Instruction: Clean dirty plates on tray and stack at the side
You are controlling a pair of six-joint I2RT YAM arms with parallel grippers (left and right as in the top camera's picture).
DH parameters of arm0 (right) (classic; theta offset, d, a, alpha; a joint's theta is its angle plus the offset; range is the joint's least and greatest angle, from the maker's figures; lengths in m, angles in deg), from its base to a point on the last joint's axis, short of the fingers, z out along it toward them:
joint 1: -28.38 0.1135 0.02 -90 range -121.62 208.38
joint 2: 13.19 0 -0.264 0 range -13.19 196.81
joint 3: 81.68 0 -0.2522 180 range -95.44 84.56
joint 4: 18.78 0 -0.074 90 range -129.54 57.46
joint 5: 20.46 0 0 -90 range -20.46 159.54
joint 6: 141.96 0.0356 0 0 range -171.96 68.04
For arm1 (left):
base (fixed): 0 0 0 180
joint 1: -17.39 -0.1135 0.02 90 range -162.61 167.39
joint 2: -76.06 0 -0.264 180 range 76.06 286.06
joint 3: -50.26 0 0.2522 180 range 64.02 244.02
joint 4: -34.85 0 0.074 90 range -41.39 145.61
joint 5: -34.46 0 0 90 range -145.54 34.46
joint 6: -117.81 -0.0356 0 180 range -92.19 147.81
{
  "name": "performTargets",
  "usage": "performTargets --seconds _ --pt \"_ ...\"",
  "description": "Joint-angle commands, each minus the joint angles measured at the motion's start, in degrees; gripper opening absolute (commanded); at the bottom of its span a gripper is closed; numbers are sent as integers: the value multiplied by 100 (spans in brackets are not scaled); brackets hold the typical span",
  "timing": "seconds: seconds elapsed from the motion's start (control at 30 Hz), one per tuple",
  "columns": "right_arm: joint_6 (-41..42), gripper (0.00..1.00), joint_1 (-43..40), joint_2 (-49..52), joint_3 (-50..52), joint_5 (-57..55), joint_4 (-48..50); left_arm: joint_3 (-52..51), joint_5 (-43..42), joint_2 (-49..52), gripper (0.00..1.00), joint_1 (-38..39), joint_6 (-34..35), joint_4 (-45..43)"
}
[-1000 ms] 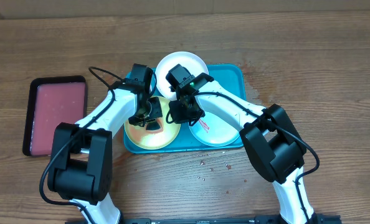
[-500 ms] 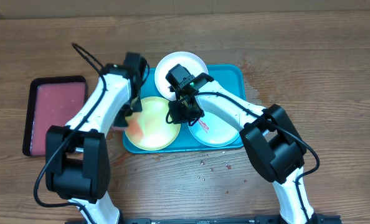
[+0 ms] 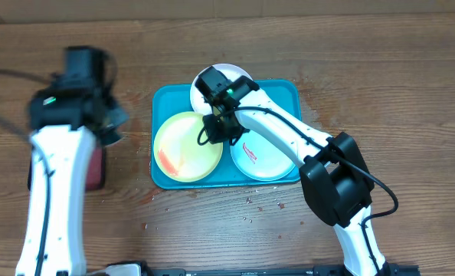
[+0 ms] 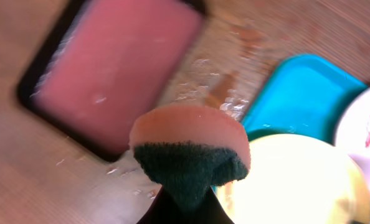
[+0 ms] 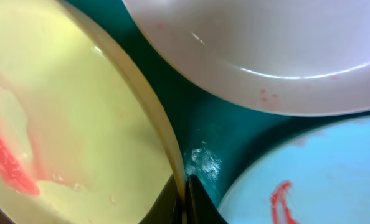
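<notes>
Two white-shelled arms, the left arm and the right arm, have chunky black joints. A thin black cable follows the right arm, a green light glows at its wrist, and the jaws are black.

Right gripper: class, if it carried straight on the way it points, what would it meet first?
The right gripper would probably meet the tray floor, in the gap beside the yellow plate; depth is unclear.
</notes>
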Motion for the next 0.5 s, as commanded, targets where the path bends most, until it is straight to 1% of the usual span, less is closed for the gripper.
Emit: performTargets --seconds 0.0,0.13,0.23,0.47 --pt "-79 4 249 -273 -656 -1180 -227 79 -105 -164 4 -623 35 238" --pt "-81 4 564 -273 -1060 -2712 -592 13 -549 -162 4 -1204 70 365" --pt "-114 4 855 -273 -1231 -3943 -824 -24 -754 -162 4 -1416 68 326" --pt "-1137 4 1585 -273 -1261 -6190 -933 -26 -754 -162 4 -1462 68 308"
